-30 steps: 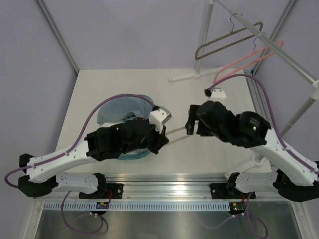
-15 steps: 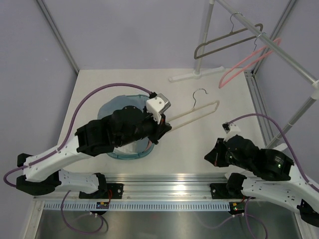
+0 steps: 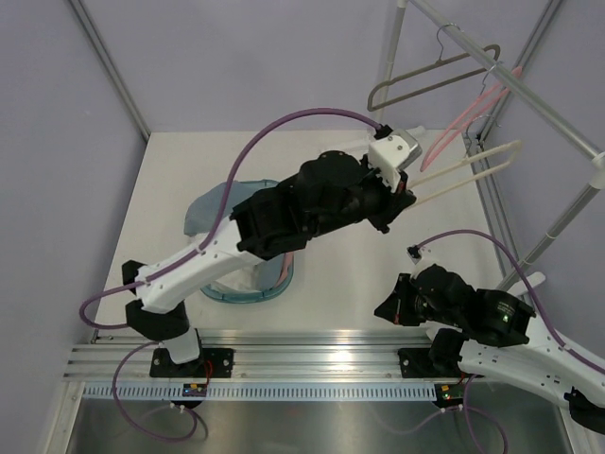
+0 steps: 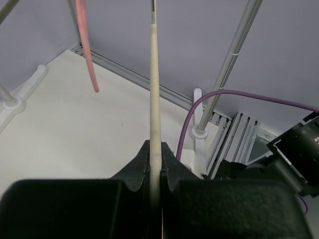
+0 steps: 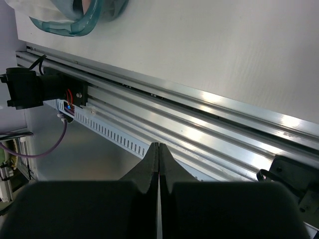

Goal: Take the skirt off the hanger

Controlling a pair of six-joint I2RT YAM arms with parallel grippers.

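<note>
A: Holding what, left pincer (image 4: 155, 152)?
B: Clamped on cream hanger (image 4: 155, 99), raised beside the rack (image 3: 548, 111). Skirt (image 3: 206, 216) lies in teal-rimmed basket, partly hidden under the arm, apparently bunched. Right pincer (image 5: 158, 149) closed, empty.

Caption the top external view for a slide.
Left gripper holds the bare cream hanger up by the rack; skirt lies in the teal-rimmed basket.

The left arm (image 3: 284, 213) has black joint housings, a white link and a white camera block (image 3: 397, 149); the right arm (image 3: 473, 320) is built alike; a purple cable (image 3: 321, 111) loops along each.
</note>
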